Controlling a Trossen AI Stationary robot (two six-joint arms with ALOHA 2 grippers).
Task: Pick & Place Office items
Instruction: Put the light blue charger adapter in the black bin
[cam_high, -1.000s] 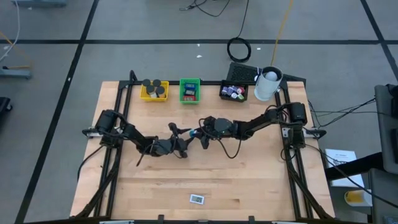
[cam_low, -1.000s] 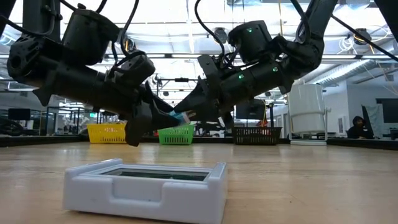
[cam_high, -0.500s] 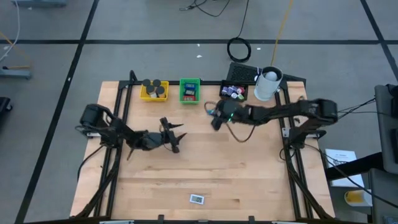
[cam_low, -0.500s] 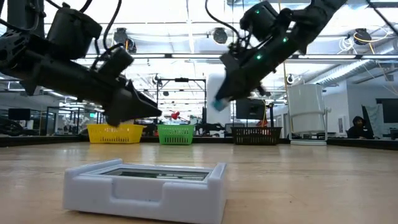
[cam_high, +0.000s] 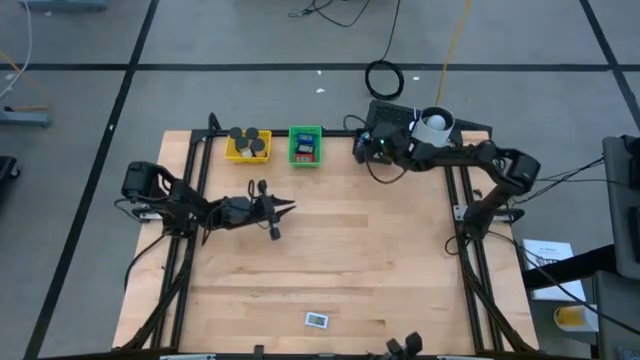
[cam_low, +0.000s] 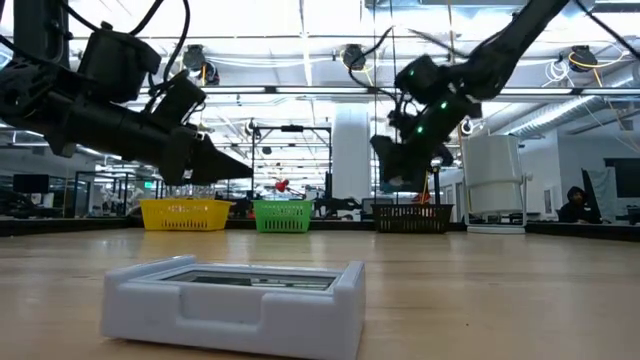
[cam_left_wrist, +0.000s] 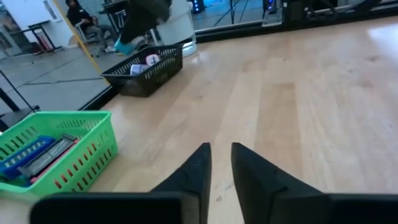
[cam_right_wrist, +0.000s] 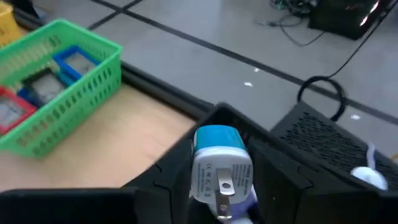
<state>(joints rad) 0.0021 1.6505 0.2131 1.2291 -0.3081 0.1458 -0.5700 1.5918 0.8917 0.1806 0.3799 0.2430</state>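
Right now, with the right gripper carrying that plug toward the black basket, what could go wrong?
The right gripper pinches the blue-and-white plug near one end, so it could twist or slip out. In the high view it hangs at the black basket edge near the white cup; a drop may miss, or the arm may nudge the cup.

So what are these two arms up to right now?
They are sorting small office items into trays. The right tool grips a blue-and-white plug adapter over the black basket at the table's far edge. The left tool is empty, hovering above the table near the green basket.
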